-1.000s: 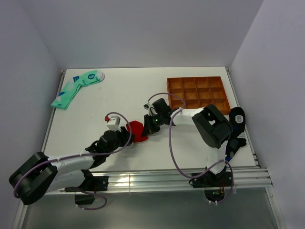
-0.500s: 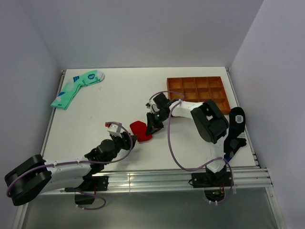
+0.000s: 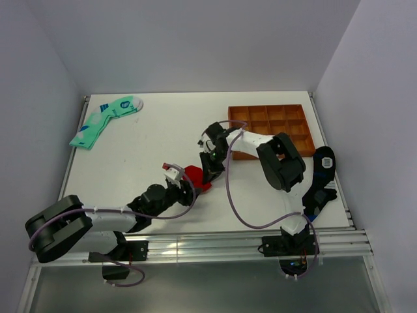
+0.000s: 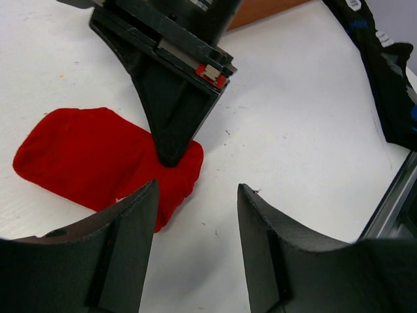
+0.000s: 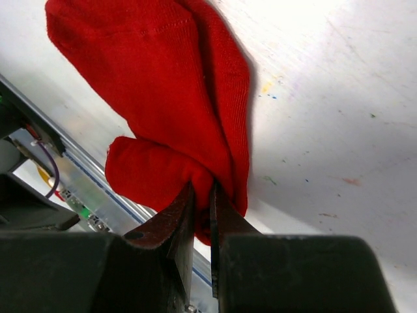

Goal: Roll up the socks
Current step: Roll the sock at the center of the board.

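The red socks (image 5: 163,91) were soft knitted cloth. They looked matt, with fine ribs and a stitched line across them. The right gripper (image 5: 201,195) had fingers of hard black plastic, smooth with a dull shine. The left gripper (image 4: 195,222) looked like the same black plastic, matt and a little grainy. The worktop (image 4: 293,130) was white, hard and smooth, with tiny scratches and little coloured specks. The rail (image 3: 215,244) along its near edge was shiny ribbed metal. The brown tray (image 3: 267,107) near the far right corner looked like matt plastic. The mint-green sock (image 3: 104,120) near the far left corner was soft cloth. The black sock (image 3: 324,163) by the right edge was cloth too.
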`<state>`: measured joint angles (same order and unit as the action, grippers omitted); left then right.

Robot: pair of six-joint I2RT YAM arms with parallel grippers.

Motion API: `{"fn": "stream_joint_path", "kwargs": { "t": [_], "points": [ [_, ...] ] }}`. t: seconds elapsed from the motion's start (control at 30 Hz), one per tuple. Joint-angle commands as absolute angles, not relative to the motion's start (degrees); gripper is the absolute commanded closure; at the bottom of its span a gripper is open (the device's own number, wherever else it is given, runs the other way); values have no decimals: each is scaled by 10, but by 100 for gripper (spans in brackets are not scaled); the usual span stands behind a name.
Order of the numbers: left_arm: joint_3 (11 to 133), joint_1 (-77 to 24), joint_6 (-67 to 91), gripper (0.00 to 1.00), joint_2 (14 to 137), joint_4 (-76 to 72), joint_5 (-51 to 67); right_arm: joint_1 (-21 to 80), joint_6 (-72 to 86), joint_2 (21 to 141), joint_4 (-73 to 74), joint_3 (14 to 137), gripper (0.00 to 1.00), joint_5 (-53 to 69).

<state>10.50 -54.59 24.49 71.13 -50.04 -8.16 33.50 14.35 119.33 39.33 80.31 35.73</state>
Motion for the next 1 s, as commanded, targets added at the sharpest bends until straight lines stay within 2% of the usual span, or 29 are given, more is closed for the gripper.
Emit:
{"fn": "stream_joint_path", "kwargs": {
  "t": [0.0, 0.97],
  "points": [
    [132, -548, 219, 43, 730, -536, -48, 329, 103, 1230, 453, 821, 100, 254],
    [127, -493, 239, 44, 880, -685, 36, 328, 102, 1266, 517, 890, 100, 272]
  ]
}}
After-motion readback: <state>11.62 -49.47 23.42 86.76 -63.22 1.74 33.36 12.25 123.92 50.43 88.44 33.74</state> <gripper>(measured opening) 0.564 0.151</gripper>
